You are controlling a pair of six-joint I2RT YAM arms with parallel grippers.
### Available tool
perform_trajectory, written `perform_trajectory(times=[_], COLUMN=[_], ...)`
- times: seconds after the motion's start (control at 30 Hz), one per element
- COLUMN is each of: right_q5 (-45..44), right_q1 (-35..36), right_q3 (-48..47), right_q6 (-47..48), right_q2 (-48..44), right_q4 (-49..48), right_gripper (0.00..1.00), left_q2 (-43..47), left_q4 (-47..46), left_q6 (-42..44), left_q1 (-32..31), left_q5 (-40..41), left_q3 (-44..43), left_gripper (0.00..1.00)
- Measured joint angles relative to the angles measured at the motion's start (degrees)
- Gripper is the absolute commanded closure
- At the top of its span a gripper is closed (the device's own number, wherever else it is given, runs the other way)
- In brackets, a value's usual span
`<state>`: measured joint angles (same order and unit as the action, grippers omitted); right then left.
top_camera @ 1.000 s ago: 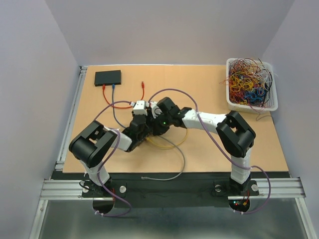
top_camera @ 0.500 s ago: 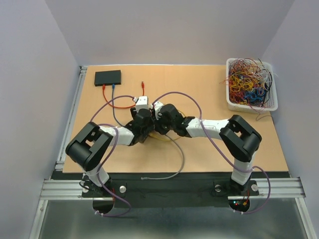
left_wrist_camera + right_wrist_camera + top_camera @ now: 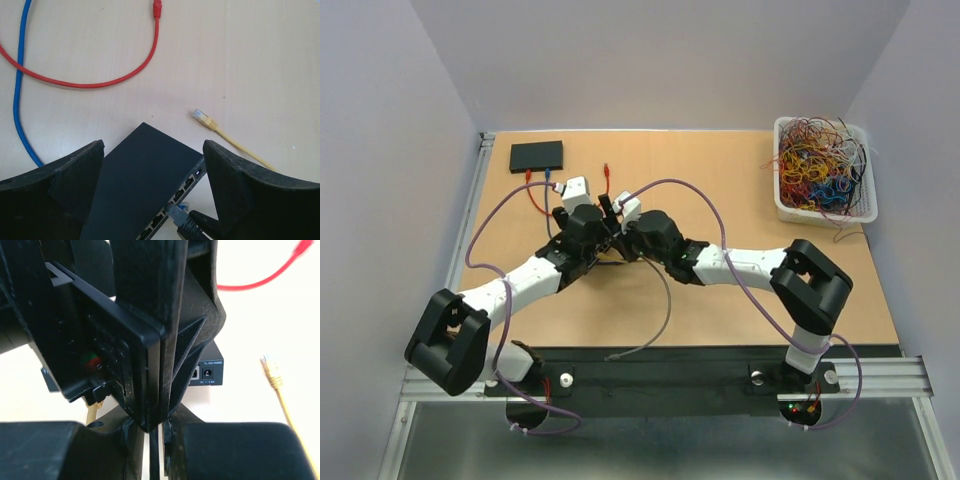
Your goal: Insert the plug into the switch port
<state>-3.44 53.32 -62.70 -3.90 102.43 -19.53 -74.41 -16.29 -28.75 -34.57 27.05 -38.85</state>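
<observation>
Where grey plug (image 3: pixel 175 213) sits, switch (image 3: pixel 142 175) black, flat

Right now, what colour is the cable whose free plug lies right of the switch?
The cable is yellow; left wrist view.

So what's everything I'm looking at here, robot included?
table: one, tan, under everything
switches: two, black; far switch in the far left corner, near switch between the tools
red cable: one, runs from the far switch, loose end on the table
blue cable: one, runs from the far switch
yellow cable: one, loose plug beside the near switch
grey cable: one, plug at a near switch port, trailing to the near edge
basket: one, white, far right, full of tangled wires
arms: two, black and white
left tool: open, straddling the near switch
right tool: shut on the grey cable
</observation>
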Motion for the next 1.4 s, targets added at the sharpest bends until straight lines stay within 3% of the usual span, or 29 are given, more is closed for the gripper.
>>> perform_trajectory(times=[0.2,0.5,0.73,1.0,1.4], right_q5=[-2.62,-5.18,-8.02,-11.32,-16.35], right_q1=[-0.42,-1.66,-1.66,-2.29,-9.55], right_q3=[2.84,6.29,7.08,7.08,6.49], right_q6=[-0.24,-0.44,-0.35,-1.40,-7.91], right_q2=[-0.42,-0.42,-0.42,-0.42,3.32], right_q4=[-3.54,-2.69,-2.71,-5.86,-8.57], right_gripper=[1.00,1.00,0.81,0.76,0.74], left_q2=[-3.67,-13.68,-17.44,-18.45,-29.81], left_q4=[1.99,-4.50,-9.05,-11.37,-11.67], left_q6=[-0.31,-2.67,-3.13,-3.93,-5.77], left_q1=[0.00,-0.13,1.88,4.63,6.56], left_q5=[-3.19,-9.38,-16.92,-24.13,-29.00], left_q3=[-3.32,-4.35,-4.46,-5.62,-17.53], left_gripper=[0.09,0.10,0.10,0.09,0.08])
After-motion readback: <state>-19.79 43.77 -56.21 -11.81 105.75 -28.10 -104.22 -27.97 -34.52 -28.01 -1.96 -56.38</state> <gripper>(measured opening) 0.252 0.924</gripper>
